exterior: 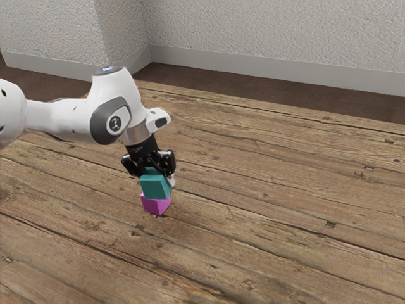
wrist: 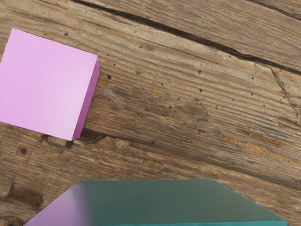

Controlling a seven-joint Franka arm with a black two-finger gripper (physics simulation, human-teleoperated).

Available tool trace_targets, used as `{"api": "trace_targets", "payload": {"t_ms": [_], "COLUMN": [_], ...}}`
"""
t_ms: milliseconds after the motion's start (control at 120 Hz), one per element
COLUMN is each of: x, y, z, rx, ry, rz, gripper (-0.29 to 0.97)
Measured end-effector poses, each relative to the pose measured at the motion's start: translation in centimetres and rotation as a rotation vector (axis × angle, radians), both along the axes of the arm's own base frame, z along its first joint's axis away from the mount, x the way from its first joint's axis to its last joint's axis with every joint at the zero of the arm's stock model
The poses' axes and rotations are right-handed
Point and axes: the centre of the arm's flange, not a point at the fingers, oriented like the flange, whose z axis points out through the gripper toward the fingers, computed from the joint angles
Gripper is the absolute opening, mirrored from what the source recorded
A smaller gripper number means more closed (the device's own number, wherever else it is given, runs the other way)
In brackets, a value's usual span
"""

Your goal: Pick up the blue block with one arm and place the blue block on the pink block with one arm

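Blue block (exterior: 155,187) held just over the pink block (exterior: 155,205)
White arm (exterior: 69,117) comes in from the left and bends down. Its black gripper (exterior: 157,178) points at the wood table (exterior: 285,209) and squeezes the block's two sides.

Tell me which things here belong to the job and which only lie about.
Job: blue block, held between the fingers; pink block.
Only around: wooden table; baseboard; wall.
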Motion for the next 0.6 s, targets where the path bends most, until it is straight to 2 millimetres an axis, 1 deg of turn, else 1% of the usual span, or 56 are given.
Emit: {"api": "trace_targets", "payload": {"t_ms": [100, 225, 267, 375, 400, 458, 542, 600], "x": [0.4, 1.5, 1.6, 1.8, 2.1, 3.5, 4.6, 5.6], "y": [1.5, 1.6, 2.0, 4.7, 5.2, 6.0, 6.2, 6.3], "z": [-1.1, -2.1, -2.2, -2.7, -3.0, -3.8, -4.4, -4.4], "rx": [0.000, -0.001, 0.000, 0.003, 0.003, 0.005, 0.007, 0.009], "ry": [0.022, 0.031, 0.032, 0.037, 0.039, 0.037, 0.035, 0.022], "rz": [0.012, -0.012, -0.015, -0.004, -0.004, -0.017, -0.047, -0.069], "gripper": [0.35, 0.37, 0.37, 0.38, 0.38, 0.38, 0.39, 0.39]}}
